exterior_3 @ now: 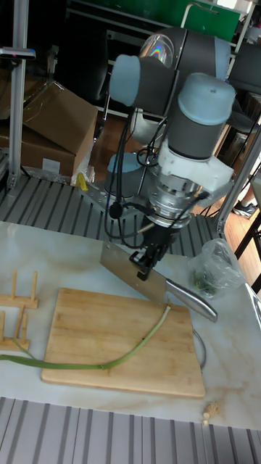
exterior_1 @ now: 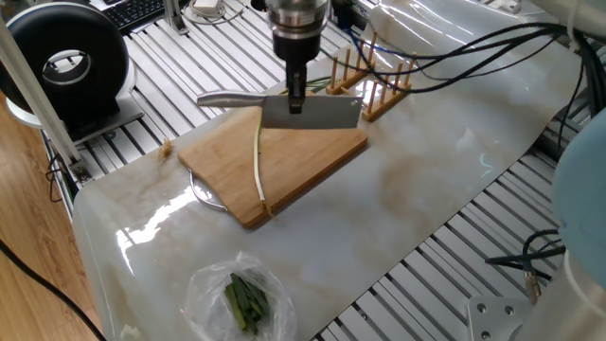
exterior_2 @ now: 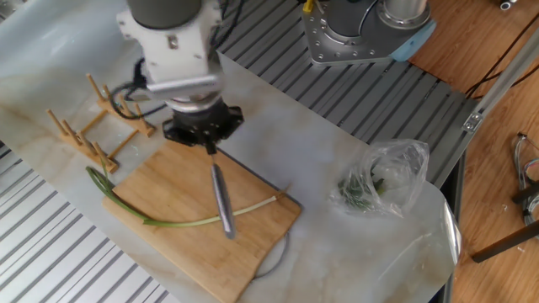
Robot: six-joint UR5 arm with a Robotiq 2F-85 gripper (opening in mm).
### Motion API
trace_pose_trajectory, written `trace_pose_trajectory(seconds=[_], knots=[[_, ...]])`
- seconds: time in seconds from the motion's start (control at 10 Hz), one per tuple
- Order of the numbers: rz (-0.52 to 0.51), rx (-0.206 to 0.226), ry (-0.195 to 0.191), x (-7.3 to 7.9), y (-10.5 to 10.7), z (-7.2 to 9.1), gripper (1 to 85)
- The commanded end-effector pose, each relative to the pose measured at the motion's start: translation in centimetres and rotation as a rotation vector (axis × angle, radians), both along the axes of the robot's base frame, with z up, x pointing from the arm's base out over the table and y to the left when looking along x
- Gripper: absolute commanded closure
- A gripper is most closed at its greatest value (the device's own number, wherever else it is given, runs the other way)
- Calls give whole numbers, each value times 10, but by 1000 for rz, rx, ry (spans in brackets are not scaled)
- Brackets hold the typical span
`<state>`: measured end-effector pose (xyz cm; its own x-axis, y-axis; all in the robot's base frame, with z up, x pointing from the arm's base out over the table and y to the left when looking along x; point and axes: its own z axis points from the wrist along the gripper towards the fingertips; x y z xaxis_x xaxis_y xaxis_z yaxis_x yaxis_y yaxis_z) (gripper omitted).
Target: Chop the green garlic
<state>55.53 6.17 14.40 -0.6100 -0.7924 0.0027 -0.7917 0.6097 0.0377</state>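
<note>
Chopping not started: green garlic (exterior_1: pixel 258 161) lay whole, uncut, on cutting board (exterior_1: pixel 312 163). Gripper (exterior_3: pixel 146 262) clenched on cleaver (exterior_1: pixel 308 112), blade raised clear above board. Stalk ran lengthwise across board, gently curved; white end pointed toward bagged greens (exterior_2: pixel 376 181), green tips trailed off far edge beside wooden rack (exterior_2: pixel 93 126). All cuts left.
</note>
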Motion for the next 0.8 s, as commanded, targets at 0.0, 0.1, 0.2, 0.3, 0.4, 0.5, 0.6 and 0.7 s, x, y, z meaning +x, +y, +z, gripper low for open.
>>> trace_pose_trajectory(seconds=[0.0,0.1,0.2,0.3,0.4,0.5,0.6,0.7], knots=[[77,7,-23,-2,38,-10,843],[122,42,-27,-5,57,-11,843],[145,24,-34,-6,62,-11,843],[144,13,-34,-7,63,-12,843],[144,28,-18,-9,66,-14,843],[165,65,-6,-10,74,-17,843],[186,68,-9,-6,74,-21,843],[192,67,-12,1,64,-26,843]])
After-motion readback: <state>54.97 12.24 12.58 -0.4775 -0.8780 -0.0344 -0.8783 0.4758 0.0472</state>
